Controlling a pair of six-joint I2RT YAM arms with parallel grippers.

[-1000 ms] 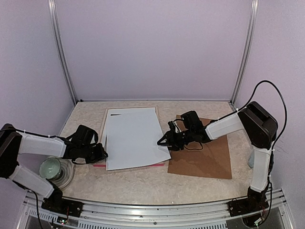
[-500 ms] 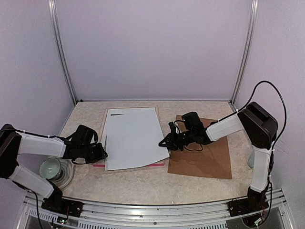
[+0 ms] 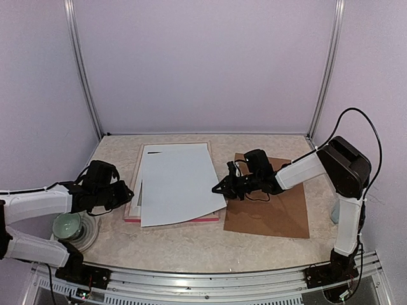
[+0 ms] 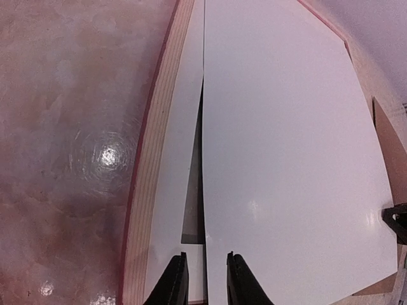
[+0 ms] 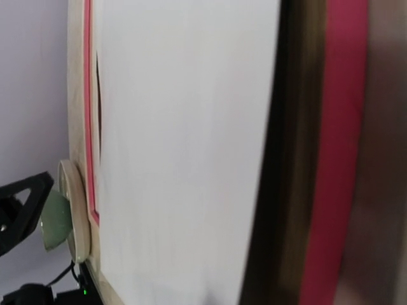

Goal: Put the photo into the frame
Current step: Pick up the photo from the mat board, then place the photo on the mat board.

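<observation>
The table (image 3: 191, 244) had a pale, mottled stone-look top. Directly on it lay the frame (image 3: 134, 218) — pink-red edged, flat, left of centre — and a brown backing board (image 3: 273, 213) just to its right, also flat. Near the front-left corner stood a pale green cup (image 3: 66, 224) on a round clear dish (image 3: 89, 234).

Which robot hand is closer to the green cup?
Left. The left gripper sits just above and beside the green cup; the right gripper is far across the white sheet.
</observation>
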